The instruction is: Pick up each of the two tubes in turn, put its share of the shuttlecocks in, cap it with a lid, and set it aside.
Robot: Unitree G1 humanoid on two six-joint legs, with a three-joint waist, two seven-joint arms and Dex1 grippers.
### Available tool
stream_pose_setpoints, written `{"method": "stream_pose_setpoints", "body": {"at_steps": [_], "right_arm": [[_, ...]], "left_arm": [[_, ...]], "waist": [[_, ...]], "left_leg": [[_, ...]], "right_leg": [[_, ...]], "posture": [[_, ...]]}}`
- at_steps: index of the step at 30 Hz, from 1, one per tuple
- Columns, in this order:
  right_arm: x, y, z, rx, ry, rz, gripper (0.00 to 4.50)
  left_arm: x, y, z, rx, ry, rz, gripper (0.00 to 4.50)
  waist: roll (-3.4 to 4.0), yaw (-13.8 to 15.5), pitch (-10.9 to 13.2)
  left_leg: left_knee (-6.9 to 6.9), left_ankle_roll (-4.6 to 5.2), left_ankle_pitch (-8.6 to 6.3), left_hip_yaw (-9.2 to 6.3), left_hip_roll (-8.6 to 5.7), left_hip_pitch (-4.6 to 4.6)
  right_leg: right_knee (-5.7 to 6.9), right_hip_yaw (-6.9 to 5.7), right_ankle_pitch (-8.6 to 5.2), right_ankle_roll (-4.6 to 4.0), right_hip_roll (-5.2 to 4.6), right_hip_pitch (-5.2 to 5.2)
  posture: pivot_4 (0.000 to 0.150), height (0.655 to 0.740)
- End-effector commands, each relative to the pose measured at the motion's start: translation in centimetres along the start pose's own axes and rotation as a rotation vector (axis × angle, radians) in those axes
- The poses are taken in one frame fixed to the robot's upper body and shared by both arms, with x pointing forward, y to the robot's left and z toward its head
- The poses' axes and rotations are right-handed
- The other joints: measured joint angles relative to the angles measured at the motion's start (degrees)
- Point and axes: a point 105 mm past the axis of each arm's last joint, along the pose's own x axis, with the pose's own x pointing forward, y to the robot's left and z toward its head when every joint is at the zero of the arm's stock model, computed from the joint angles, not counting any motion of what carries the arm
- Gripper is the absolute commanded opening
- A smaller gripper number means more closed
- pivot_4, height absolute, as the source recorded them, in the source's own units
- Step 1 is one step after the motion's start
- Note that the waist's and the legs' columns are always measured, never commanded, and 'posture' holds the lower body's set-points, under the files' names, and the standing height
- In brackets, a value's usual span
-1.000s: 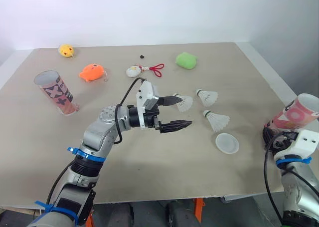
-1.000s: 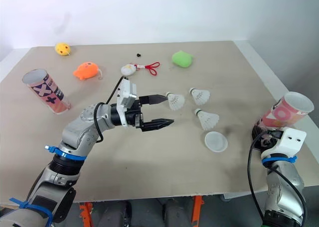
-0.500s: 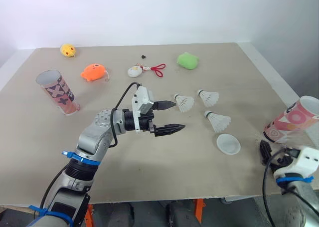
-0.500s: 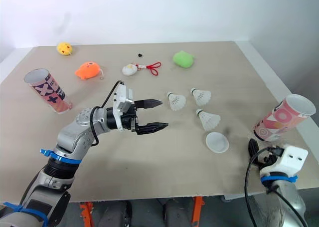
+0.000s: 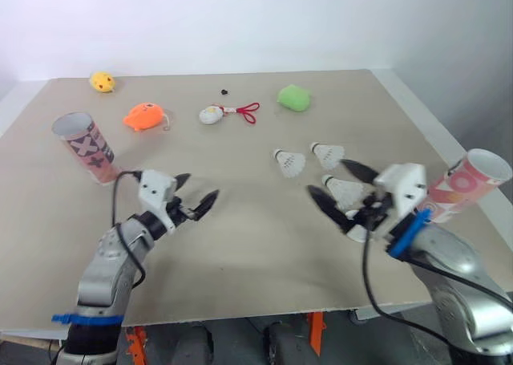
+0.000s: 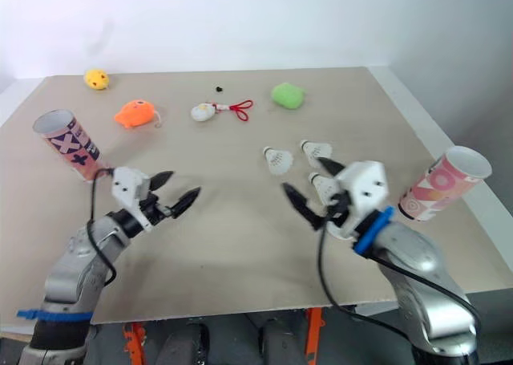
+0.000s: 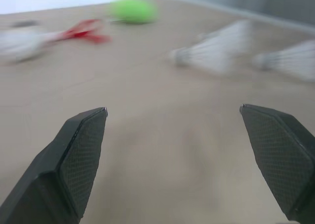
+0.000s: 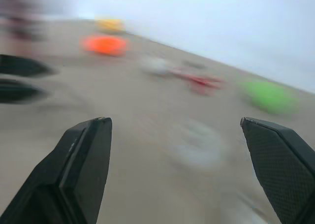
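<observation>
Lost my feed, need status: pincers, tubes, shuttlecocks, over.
Left pincer, right pincer open, empty. Patterned tube, pink tube uncapped. Three shuttlecocks loose near right pincer. Toys at far edge, out of the way.

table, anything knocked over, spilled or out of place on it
Nothing looks spilled or damaged. The patterned tube and the pink tube stand open, the pink one near the table's right edge. Three shuttlecocks lie loose on their sides. The only strangers are small toys along the far side.
</observation>
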Motion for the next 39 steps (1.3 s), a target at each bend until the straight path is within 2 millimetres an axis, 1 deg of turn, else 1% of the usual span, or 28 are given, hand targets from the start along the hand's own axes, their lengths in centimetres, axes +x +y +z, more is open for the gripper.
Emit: {"method": "stream_pose_setpoints", "body": {"at_steps": [1, 3, 5, 7, 10, 13, 15, 18, 21, 27, 31, 36, 39], "right_arm": [[2.0, 1.4, -0.3, 0.031, 0.001, 0.135, 4.47], [3.1, 1.6, -0.9, 0.042, 0.001, 0.184, 4.47], [4.1, 1.7, -1.2, 0.072, -0.013, 0.212, 4.47], [5.3, 2.0, -1.7, 0.094, -0.022, 0.245, 4.47], [6.8, 2.5, -2.2, 0.122, -0.038, 0.278, 4.47], [7.9, 2.9, -2.6, 0.14, -0.054, 0.297, 4.47], [8.5, 3.1, -2.7, 0.146, -0.064, 0.3, 4.47], [8.9, 3.3, -2.7, 0.145, -0.074, 0.3, 4.47], [8.9, 3.4, -2.8, 0.132, -0.075, 0.293, 4.47], [8.6, 2.6, -2.8, 0.118, -0.068, 0.258, 4.47], [8.5, 2.9, -2.8, 0.127, -0.064, 0.259, 4.47], [8.5, 3.1, -2.5, 0.137, -0.069, 0.248, 4.47], [8.6, 3.0, -2.3, 0.138, -0.074, 0.237, 4.47]], "left_arm": [[-2.8, 3.5, 1.5, 0.057, -0.084, 0.302, 4.5], [-4.8, 5.4, 0.7, 0.049, -0.076, 0.477, 4.5], [-6.0, 6.6, -0.1, 0.03, -0.061, 0.593, 4.5], [-6.5, 7.3, -0.6, 0.021, -0.051, 0.647, 4.5], [-6.4, 7.8, -0.9, 0.044, -0.044, 0.661, 4.5], [-5.9, 8.6, -1.3, 0.048, -0.034, 0.677, 4.5], [-5.1, 9.1, -1.5, 0.047, -0.028, 0.671, 4.5], [-4.2, 9.7, -1.8, 0.042, -0.025, 0.662, 4.5], [-3.0, 10.6, -1.9, 0.056, -0.017, 0.662, 4.5], [-1.5, 13.1, -1.9, 0.045, -0.005, 0.709, 4.5], [0.1, 14.5, -2.0, 0.019, -0.003, 0.713, 4.5], [1.4, 16.0, -2.1, -0.02, 0.003, 0.73, 4.5], [2.1, 16.3, -2.2, -0.038, 0.008, 0.722, 4.5]], "waist": [[-0.05, 0.08, 0.01], [-0.11, 0.19, 0.0], [-0.16, 0.29, -0.01], [-0.24, 0.29, 0.0], [-0.24, 0.3, 0.0], [-0.25, 0.31, -0.01], [-0.26, 0.26, -0.01], [-0.26, 0.21, -0.01], [-0.27, 0.24, -0.02], [-0.29, 0.21, -0.03], [-0.29, 0.22, -0.03], [-0.29, 0.22, -0.03], [-0.29, 0.22, -0.03]], "left_leg": [[-0.01, -0.04, -0.02, 0.04, 0.0, -0.04], [-0.01, -0.13, -0.09, 0.05, -0.03, -0.17], [0.0, -0.23, -0.17, 0.09, -0.06, -0.26], [0.02, -0.24, -0.18, 0.07, -0.07, -0.36], [0.02, -0.24, -0.18, 0.06, -0.06, -0.4], [0.04, -0.24, -0.18, 0.05, -0.06, -0.4], [0.04, -0.25, -0.17, 0.06, -0.04, -0.39], [0.05, -0.25, -0.17, 0.06, -0.01, -0.42], [0.04, -0.25, -0.17, 0.04, 0.0, -0.44], [0.04, -0.25, -0.17, 0.04, -0.01, -0.47], [0.04, -0.26, -0.17, 0.0, -0.01, -0.47], [0.04, -0.26, -0.16, -0.01, -0.02, -0.5], [0.04, -0.26, -0.16, -0.02, -0.02, -0.51]], "right_leg": [[-0.02, 0.05, -0.03, 0.04, -0.01, -0.03], [-0.09, 0.07, -0.1, 0.13, -0.06, -0.08], [-0.17, 0.1, -0.1, 0.14, -0.1, -0.12], [-0.19, 0.08, -0.08, 0.12, -0.12, -0.21], [-0.18, 0.06, -0.06, 0.13, -0.08, -0.27], [-0.17, 0.03, -0.05, 0.15, -0.06, -0.27], [-0.17, 0.05, -0.03, 0.15, -0.04, -0.28], [-0.16, 0.04, 0.12, -0.07, 0.01, -0.32], [-0.16, 0.03, 0.17, -0.16, 0.01, -0.33], [-0.15, 0.03, 0.18, -0.17, 0.01, -0.36], [-0.12, -0.02, 0.18, -0.16, 0.02, -0.36], [-0.12, -0.02, 0.19, -0.17, 0.02, -0.38], [-0.11, -0.04, 0.19, -0.17, 0.02, -0.38]], "posture": [[0.15, 0.74], [0.15, 0.74], [0.15, 0.74], [0.15, 0.74], [0.15, 0.74], [0.15, 0.74], [0.15, 0.74], [0.15, 0.74], [0.15, 0.74], [0.15, 0.74], [0.15, 0.74], [0.15, 0.74], [0.15, 0.74]]}}
